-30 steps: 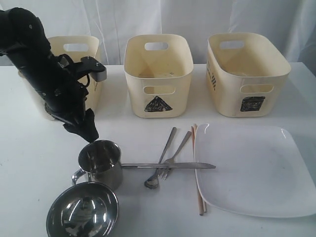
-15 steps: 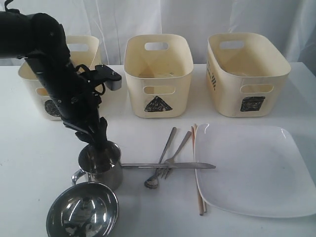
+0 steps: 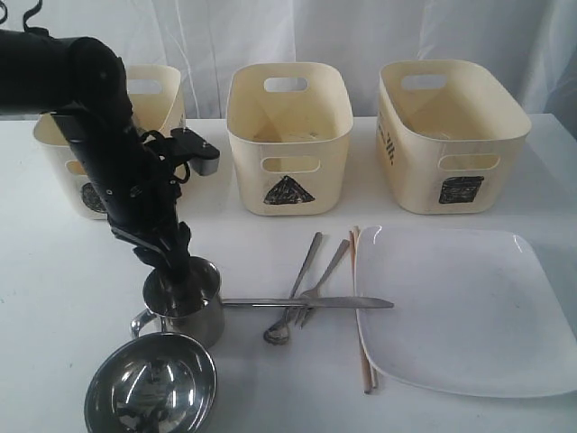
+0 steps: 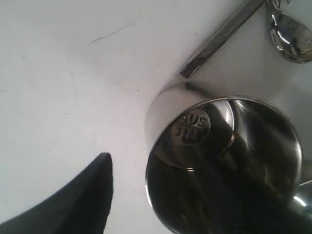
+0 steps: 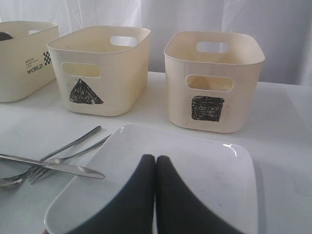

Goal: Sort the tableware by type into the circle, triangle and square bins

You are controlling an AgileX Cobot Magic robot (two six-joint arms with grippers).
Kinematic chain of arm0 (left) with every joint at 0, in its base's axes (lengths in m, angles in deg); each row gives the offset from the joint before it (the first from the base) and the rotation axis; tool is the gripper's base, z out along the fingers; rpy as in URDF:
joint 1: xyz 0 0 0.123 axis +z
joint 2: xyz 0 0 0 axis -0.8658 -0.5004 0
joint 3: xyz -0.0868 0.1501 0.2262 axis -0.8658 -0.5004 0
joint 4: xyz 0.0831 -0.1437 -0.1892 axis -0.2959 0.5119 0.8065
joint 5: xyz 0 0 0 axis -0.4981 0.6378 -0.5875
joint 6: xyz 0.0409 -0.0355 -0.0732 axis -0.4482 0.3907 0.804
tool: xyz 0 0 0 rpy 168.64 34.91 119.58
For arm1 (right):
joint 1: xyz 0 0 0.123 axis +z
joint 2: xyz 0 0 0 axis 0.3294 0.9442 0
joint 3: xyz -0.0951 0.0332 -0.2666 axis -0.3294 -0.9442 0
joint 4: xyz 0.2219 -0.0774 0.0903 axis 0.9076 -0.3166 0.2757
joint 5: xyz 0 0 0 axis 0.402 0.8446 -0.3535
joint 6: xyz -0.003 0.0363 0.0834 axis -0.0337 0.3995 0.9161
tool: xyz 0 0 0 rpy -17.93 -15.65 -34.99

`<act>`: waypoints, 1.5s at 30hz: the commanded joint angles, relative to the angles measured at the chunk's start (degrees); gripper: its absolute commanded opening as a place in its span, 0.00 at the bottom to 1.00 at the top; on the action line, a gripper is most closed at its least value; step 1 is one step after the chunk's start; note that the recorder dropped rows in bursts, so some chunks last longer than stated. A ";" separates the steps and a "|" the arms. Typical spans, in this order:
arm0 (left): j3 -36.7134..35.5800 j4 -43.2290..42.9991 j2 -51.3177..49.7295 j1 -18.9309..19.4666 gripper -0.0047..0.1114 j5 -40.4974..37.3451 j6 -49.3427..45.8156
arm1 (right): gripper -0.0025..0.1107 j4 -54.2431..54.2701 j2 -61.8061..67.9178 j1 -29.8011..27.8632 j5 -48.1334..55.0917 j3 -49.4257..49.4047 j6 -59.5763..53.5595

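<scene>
A white table carries three cream tubs along its back: the circle tub, the triangle tub and the square tub. Nearer the front stand a steel mug and, just beside it, a steel bowl. To their right lie a spoon, a fork, a knife crossing both, chopsticks and a white square plate.

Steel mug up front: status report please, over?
Left pincer open, astride steel mug rim. Right pincer shut, empty. Mug not yet gripped. Knife handle end close beside it.
</scene>
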 commanded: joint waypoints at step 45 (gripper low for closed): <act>14.46 -32.43 9.48 -0.30 0.04 -2.08 15.64 | 0.02 -0.24 -0.39 -0.36 -0.48 -0.40 0.75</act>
